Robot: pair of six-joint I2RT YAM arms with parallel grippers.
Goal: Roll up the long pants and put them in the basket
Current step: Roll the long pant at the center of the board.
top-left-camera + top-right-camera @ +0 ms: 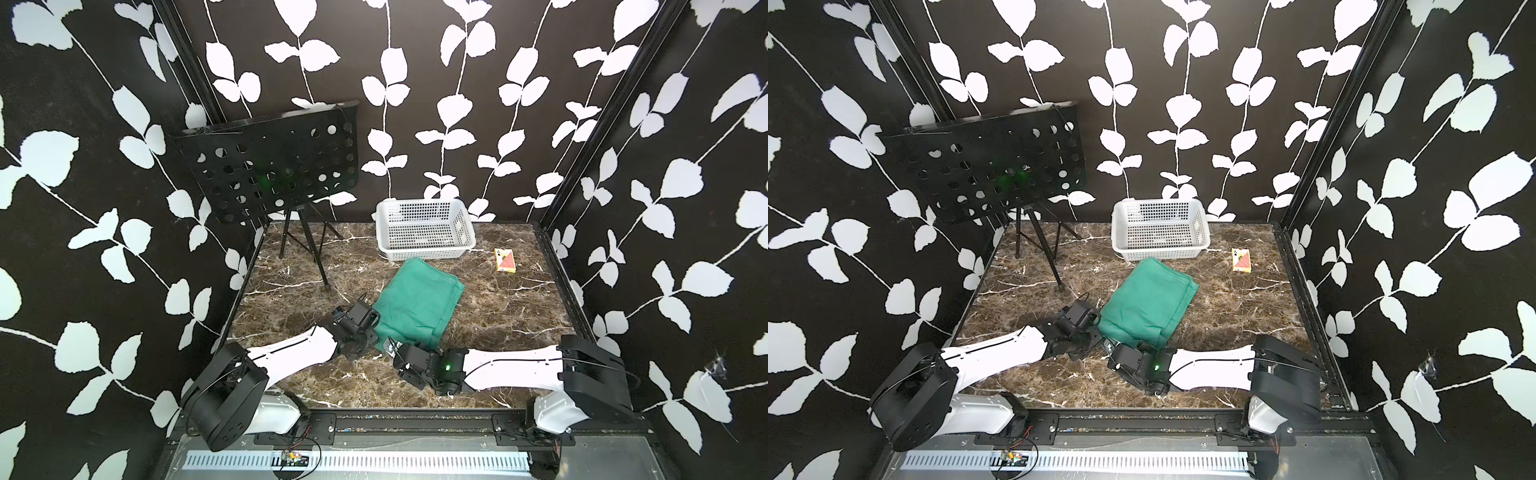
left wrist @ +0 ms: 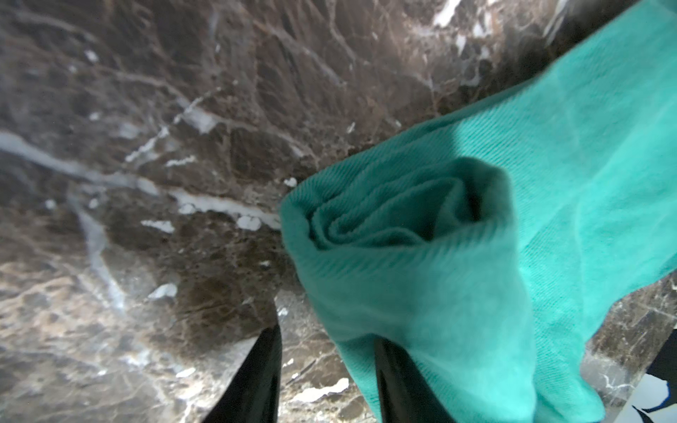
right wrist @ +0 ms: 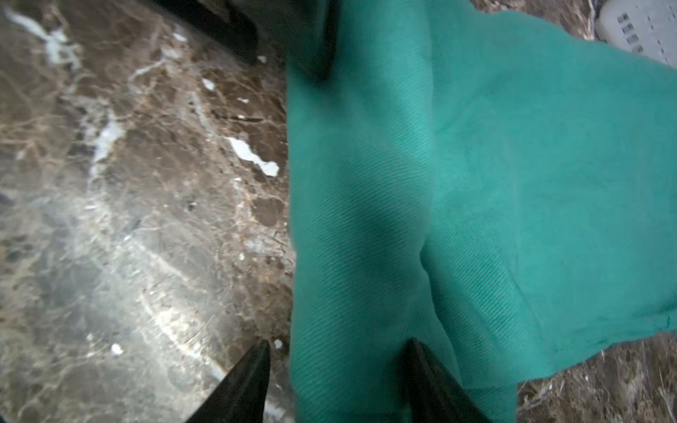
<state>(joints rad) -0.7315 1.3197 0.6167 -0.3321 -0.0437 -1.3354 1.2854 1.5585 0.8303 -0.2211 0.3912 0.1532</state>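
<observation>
The long pants (image 1: 419,301) (image 1: 1148,301) lie folded as a teal-green slab in the middle of the marble table, with the near edge curled into a roll. The left wrist view looks into the spiral end of that roll (image 2: 395,219). My left gripper (image 2: 326,333) (image 1: 375,330) sits at the near left corner; its jaws are apart, cloth drapes over one finger and marble shows between them. My right gripper (image 3: 339,342) (image 1: 395,347) straddles the rolled edge (image 3: 351,256), open, with bare table between one finger and the cloth.
A white perforated basket (image 1: 384,232) stands just behind the pants by the back wall. A small orange card box (image 1: 505,260) lies to its right. A black music stand (image 1: 270,166) on a tripod (image 1: 316,257) occupies the back left. Patterned walls close three sides.
</observation>
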